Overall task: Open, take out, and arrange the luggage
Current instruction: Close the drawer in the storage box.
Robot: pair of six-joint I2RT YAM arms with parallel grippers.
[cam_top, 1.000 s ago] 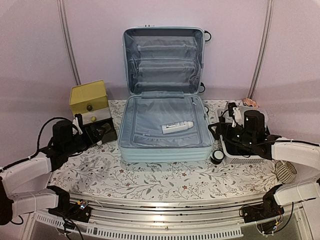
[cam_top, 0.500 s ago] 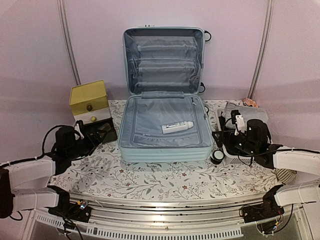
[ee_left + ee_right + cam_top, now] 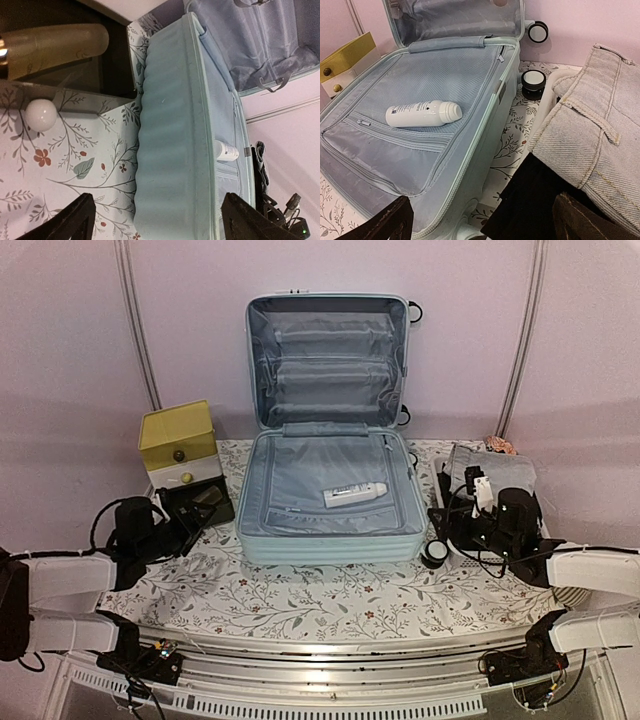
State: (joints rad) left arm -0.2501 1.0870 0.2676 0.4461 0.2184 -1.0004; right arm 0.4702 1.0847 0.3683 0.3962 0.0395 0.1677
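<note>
The luggage point(image 3: 300, 480) lies open at mid-table, its pale mint lid upright against the back wall and its grey-lined base flat. A white bottle point(image 3: 355, 494) rests on the base lining. In the left wrist view the ribbed shell point(image 3: 165, 125) fills the middle and the bottle point(image 3: 225, 150) peeks over its rim. My left gripper point(image 3: 188, 522) hovers left of the case, open and empty point(image 3: 160, 220). My right gripper point(image 3: 450, 522) hangs at the case's right side, open and empty point(image 3: 485, 220), with the bottle point(image 3: 422, 114) ahead of it.
A yellow-topped drawer box point(image 3: 178, 445) stands back left with a dark tray point(image 3: 200, 505) in front. A white basket point(image 3: 480, 545) at right holds folded beige denim point(image 3: 590, 130) and black cloth point(image 3: 540, 200). A small black jar point(image 3: 434, 553) sits beside the case.
Both arms have sunk a little. The left gripper is still by the drawer box, and the right one is still at the basket. The luggage and bottle have not moved.
</note>
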